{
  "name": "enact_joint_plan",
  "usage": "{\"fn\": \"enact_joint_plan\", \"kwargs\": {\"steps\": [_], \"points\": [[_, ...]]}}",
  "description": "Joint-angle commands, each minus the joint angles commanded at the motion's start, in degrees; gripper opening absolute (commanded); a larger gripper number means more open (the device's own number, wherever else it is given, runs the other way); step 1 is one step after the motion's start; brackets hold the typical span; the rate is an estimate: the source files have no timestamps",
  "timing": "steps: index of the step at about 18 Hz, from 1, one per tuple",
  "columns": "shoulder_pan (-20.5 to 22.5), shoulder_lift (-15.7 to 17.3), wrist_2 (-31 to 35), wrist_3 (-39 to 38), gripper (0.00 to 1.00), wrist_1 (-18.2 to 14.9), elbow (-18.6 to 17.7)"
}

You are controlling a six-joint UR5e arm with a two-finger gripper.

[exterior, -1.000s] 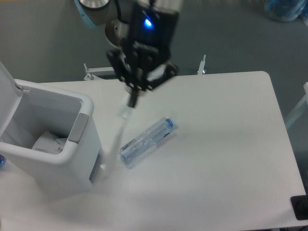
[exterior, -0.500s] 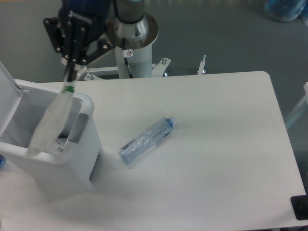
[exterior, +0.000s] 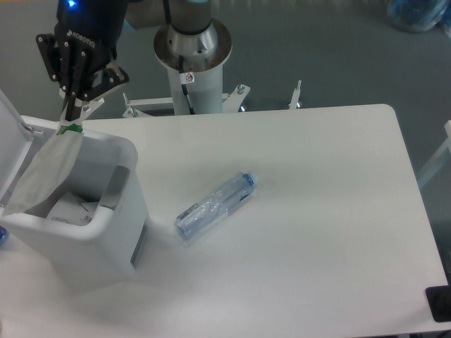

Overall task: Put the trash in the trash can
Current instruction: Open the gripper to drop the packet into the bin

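My gripper (exterior: 71, 114) hangs at the upper left, above the open trash can (exterior: 106, 239), and is shut on the top of a flat whitish plastic packet (exterior: 41, 172) with a green tip. The packet dangles at a slant over the can's opening, its lower end near the left rim. The can's white lid (exterior: 10, 134) stands raised at the far left. White crumpled material (exterior: 67, 208) lies inside the can. The other piece of trash, a crushed clear plastic bottle (exterior: 215, 204) with a bluish cap, lies on the white table (exterior: 317, 211) to the right of the can, well apart from the gripper.
The arm's round base pedestal (exterior: 192, 49) stands behind the table's far edge. A black object (exterior: 438, 303) sits at the bottom right corner. A small blue thing (exterior: 2, 236) shows at the left edge beside the can.
The gripper has carried the packet leftward from above the table's middle to over the trash can's opening. The bottle has not moved.
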Motion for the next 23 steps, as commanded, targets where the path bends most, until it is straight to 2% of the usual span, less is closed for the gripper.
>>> {"fn": "enact_joint_plan", "kwargs": {"steps": [1, 3, 4, 5, 6, 16, 23], "points": [[0.0, 0.1, 0.1, 0.7, 0.15, 0.0, -0.1], [-0.1, 0.1, 0.0, 1.2, 0.33, 0.4, -0.3], [0.0, 0.0, 0.0, 1.2, 0.45, 0.4, -0.3], [-0.1, -0.1, -0.1, 0.8, 0.85, 0.4, -0.2], [-0.1, -0.1, 0.0, 0.5, 1.0, 0.4, -0.2], [0.7, -0.4, 3.7, 0.5, 1.0, 0.3, -0.2], [8.3, -4.6, 4.2, 1.5, 1.0, 0.3, -1.4]]}}
